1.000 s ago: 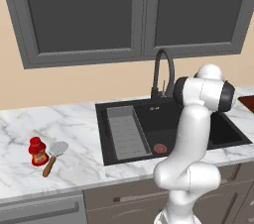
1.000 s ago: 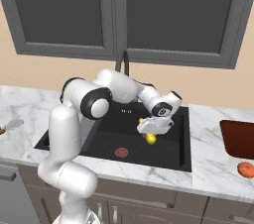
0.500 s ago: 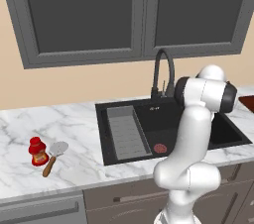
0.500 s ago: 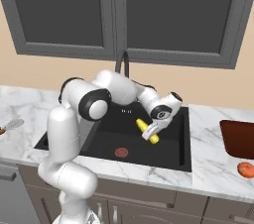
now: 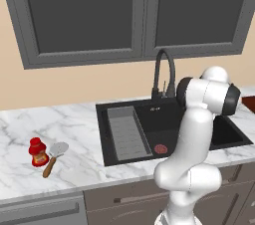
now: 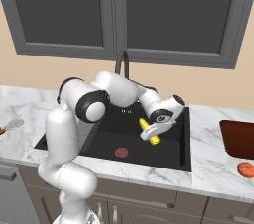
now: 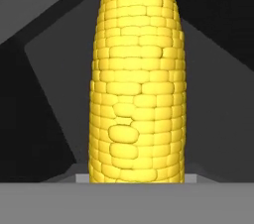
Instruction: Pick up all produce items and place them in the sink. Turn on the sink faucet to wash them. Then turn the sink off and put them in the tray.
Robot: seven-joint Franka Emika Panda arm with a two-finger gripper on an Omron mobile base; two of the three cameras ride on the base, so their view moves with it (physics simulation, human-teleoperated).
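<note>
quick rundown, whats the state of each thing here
yellow corn cob: held by the tool, tilted over the basin
tool: shut on the cob
matte-black sink: no produce lying in it
black gooseneck faucet: no water visible
orange-red vegetable: lying on the counter
reddish-brown tray: bare where visible

arm [image 6: 119, 91]: stretched rightward, wrist bent down | gripper [image 6: 150, 134]: clamped on corn cob [image 6: 149, 131]

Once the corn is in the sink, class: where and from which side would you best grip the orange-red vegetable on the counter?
Grip the orange-red vegetable across its middle, coming straight down from above. It lies low on the marble counter just in front of the tray, so a side approach from behind looks blocked. Its exact long axis is hard to judge here.
</note>
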